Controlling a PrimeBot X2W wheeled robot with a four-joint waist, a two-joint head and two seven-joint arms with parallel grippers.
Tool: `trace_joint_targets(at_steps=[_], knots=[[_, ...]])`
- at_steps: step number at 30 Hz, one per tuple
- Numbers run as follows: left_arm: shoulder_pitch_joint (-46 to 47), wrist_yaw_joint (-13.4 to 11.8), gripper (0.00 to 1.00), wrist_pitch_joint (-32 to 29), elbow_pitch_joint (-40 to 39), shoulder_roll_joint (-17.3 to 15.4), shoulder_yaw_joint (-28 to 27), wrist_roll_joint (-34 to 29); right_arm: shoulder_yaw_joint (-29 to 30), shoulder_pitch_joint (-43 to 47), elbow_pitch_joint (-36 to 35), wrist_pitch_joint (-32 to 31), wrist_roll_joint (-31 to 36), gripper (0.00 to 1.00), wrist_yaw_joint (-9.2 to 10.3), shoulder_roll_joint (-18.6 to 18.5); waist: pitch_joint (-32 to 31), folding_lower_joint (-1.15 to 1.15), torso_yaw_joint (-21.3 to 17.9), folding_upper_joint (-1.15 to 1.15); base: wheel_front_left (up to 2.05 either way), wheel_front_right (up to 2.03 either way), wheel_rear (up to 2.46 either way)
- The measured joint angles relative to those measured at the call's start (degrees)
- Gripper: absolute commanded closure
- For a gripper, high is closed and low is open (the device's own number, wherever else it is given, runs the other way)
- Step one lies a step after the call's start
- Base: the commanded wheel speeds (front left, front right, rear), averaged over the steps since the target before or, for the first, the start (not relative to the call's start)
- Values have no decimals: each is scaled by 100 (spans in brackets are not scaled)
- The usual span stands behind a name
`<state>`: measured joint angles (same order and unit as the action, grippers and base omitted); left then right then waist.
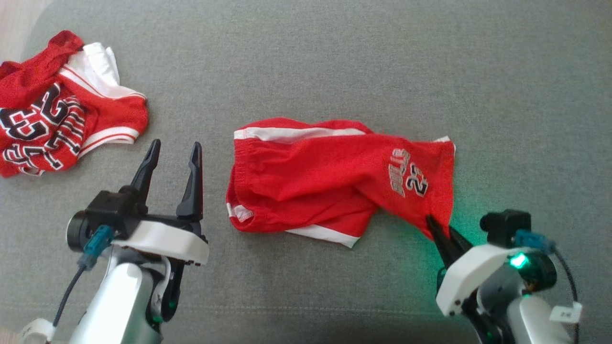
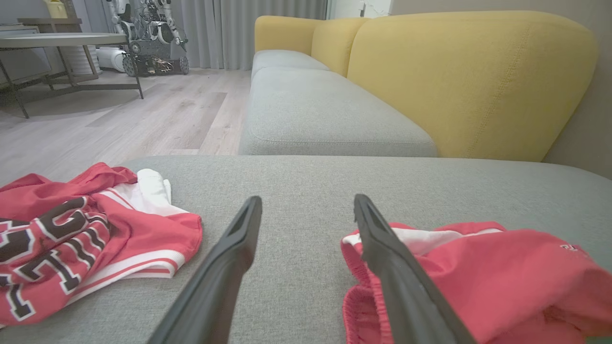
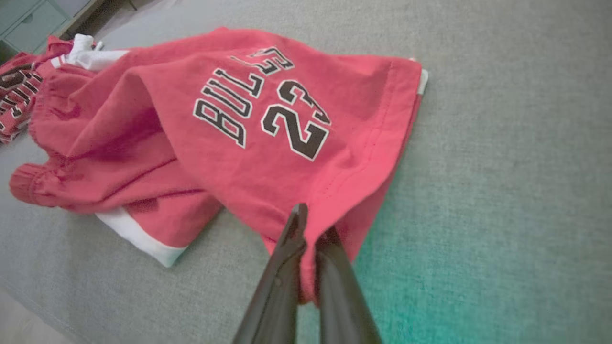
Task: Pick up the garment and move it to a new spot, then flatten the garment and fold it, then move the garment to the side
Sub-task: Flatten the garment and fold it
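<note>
Garment (image 1: 334, 181), a pair of red shorts, lies crumpled at the centre of the grey cushion (image 1: 334, 57), waistband toward nine o'clock, numbered leg toward three o'clock; a red jersey (image 1: 52, 114) sits well apart at ten o'clock. Risk noted: the right gripper (image 1: 437, 227) has only a thin pinch of hem at the shorts' five o'clock corner; a quick lift could pull the cloth free, or carry it bunched, the legs overlapping; a swing toward ten o'clock could drag it onto the jersey. Pose: right arm enters from five o'clock, fingers closed tight on the hem, angled toward eleven o'clock; left gripper (image 1: 175, 143) stands at eight o'clock, spread fully, holding nothing, just beside the waistband, pointing to twelve.
</note>
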<state>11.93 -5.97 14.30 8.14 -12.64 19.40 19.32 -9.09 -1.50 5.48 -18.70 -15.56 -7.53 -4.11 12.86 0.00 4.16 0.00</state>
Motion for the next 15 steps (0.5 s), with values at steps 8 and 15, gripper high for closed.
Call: trace_joint_targets(at_steps=[8, 15], knots=[[-99, -7, 0, 0, 49, -11, 11, 2, 43, 353, 115, 152, 300, 0, 0, 115, -124, 0, -28, 0, 0, 0, 0], [-372, -69, 0, -22, 34, -74, -4, 46, 263, 339, -46, 780, 48, 0, 0, 134, -292, 0, -79, 0, 0, 0, 0]])
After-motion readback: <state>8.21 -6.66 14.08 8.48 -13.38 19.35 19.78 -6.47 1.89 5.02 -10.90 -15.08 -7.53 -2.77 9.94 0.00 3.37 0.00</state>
